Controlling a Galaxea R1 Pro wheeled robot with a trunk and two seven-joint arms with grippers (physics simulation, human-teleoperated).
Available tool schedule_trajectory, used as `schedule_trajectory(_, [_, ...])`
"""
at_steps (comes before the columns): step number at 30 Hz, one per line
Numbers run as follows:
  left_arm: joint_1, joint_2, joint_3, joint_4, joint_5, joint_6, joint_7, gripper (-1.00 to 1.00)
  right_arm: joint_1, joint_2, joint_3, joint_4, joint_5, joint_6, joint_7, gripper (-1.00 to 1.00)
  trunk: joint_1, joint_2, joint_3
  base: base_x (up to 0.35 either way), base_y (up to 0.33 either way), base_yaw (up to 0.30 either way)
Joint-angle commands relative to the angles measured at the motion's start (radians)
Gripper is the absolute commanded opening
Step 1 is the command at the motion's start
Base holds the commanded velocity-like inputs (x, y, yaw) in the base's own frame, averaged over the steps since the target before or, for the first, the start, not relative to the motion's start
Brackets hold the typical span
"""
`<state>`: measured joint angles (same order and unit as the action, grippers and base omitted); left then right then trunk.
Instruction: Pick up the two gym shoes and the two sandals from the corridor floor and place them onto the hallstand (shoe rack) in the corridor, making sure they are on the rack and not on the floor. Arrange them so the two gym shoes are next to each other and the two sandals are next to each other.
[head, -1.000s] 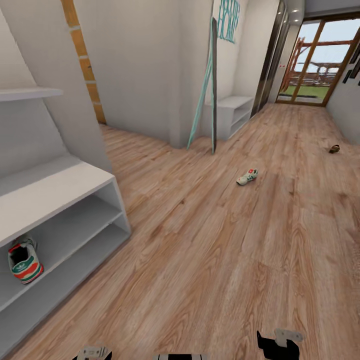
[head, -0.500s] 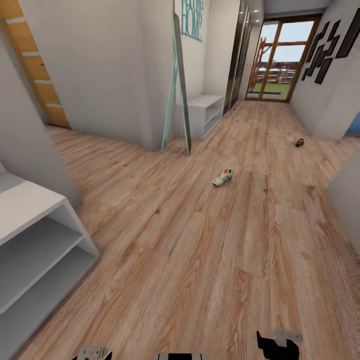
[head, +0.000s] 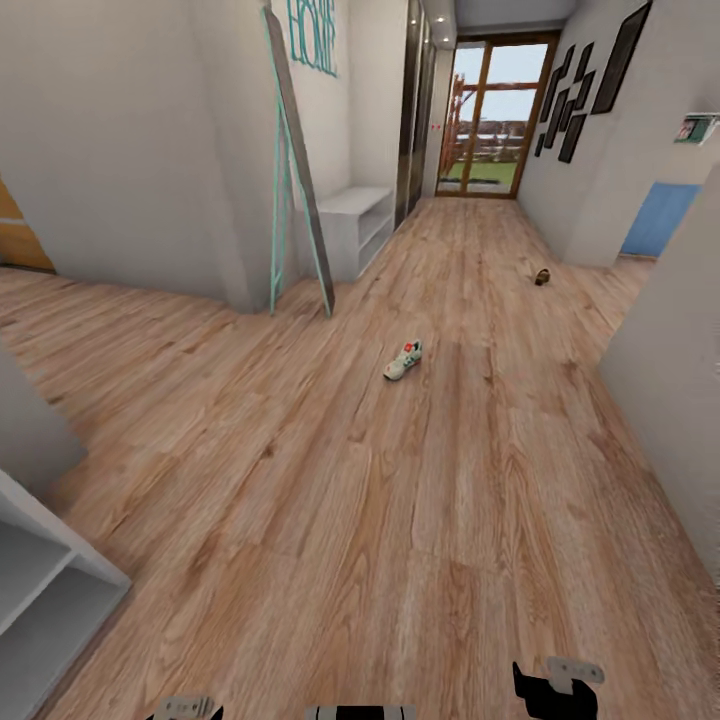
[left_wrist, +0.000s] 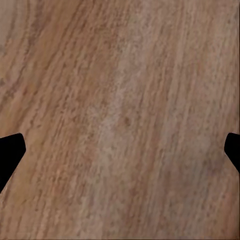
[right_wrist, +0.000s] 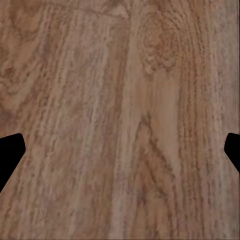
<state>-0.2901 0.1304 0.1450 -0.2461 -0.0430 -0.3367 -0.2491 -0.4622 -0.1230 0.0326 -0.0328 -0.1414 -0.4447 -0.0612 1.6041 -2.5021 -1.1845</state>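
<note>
So one gym shoe (head: 403, 360) sits alone mid-corridor on the wood floor (head: 420, 520), and a dark sandal (head: 541, 277) lies further down near the right wall, well apart from it. The rack's (head: 40, 590) corner shows at lower left. Left gripper (left_wrist: 120, 150) and right gripper (right_wrist: 120, 150) both hang over bare planks, fingers spread wide, holding nothing.

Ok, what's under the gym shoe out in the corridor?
The gym shoe lies directly on the bare wood floor, nothing else beneath it. The patch under its sole is covered.
</note>
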Motion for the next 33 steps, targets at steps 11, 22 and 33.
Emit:
schedule_trajectory(11, [-0.001, 0.0, 0.008, 0.001, -0.005, -0.002, -0.007, 1.0, -0.001, 0.0, 0.004, 0.001, -0.007, -0.003, 0.0, 1.0, 0.0, 0.0, -0.005, 0.335, 0.0, -0.299])
schedule_trajectory(22, [-0.001, 0.0, 0.008, 0.002, -0.005, -0.002, -0.007, 1.0, -0.001, 0.002, 0.004, 0.002, -0.007, -0.003, -0.002, 1.0, 0.0, 0.0, -0.008, 0.336, 0.0, -0.154])
schedule_trajectory(33, [-0.001, 0.0, 0.008, 0.002, -0.005, -0.002, -0.007, 1.0, -0.001, 0.003, 0.004, 0.002, -0.006, -0.003, -0.002, 1.0, 0.0, 0.0, -0.008, 0.336, 0.0, -0.004])
